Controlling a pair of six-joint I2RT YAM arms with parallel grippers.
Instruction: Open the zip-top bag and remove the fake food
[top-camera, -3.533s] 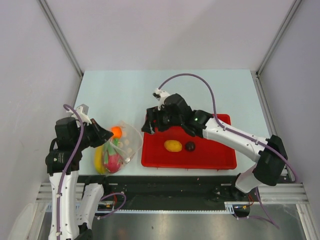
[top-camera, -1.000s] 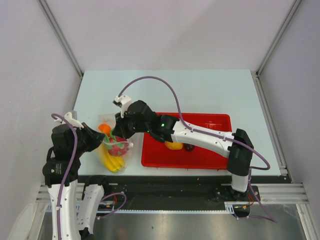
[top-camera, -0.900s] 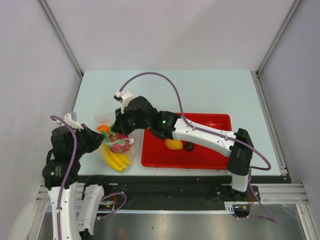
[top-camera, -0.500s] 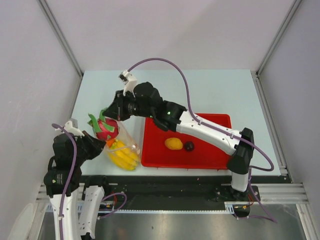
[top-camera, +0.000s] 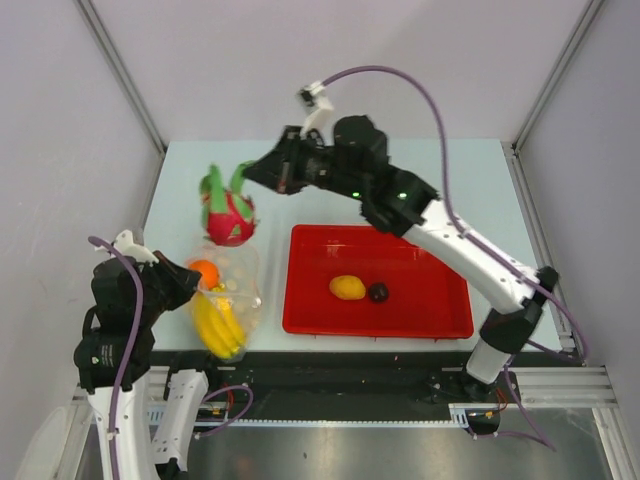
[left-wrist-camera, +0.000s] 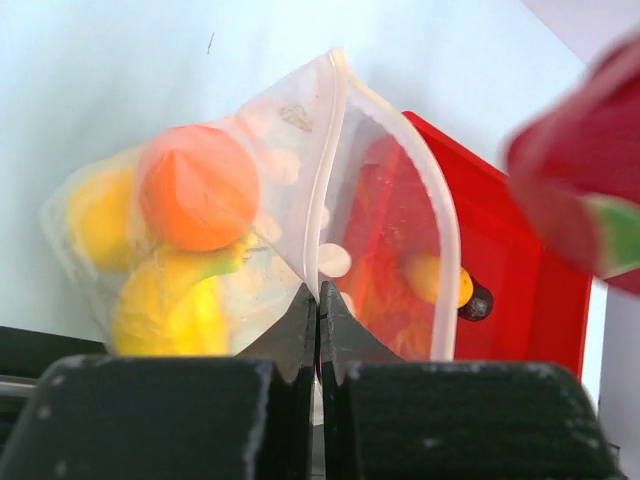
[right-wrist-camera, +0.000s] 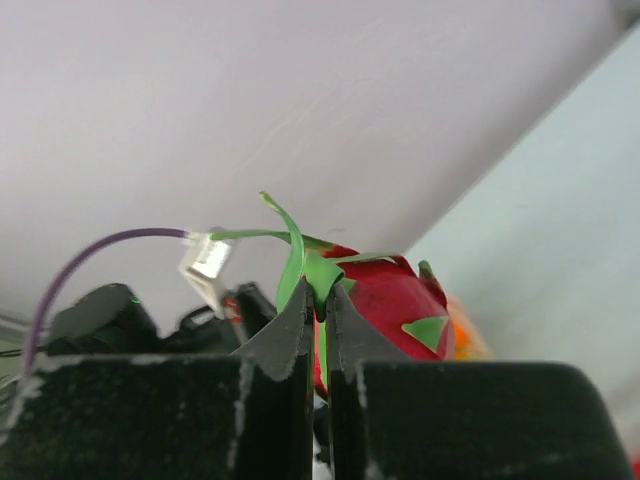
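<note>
One seemingly light, hard dragon fruit (top-camera: 229, 212) is pinched by a thin leaf in the right gripper (right-wrist-camera: 318, 300) above the table (top-camera: 450, 180), while the limp bag (left-wrist-camera: 300, 200) beside the tray (top-camera: 420, 270) is clamped at its rim by the left gripper (left-wrist-camera: 318, 300).

in the left wrist view the dragon fruit (left-wrist-camera: 580, 165) is a blur cut off by the right edge, and the yellow fruit (left-wrist-camera: 168, 308) behind the zip-top bag (left-wrist-camera: 282, 140) film are smeared, perhaps banana and pear; in the right wrist view the right fingers (right-wrist-camera: 288, 335) hide the dragon fruit's lower half
</note>
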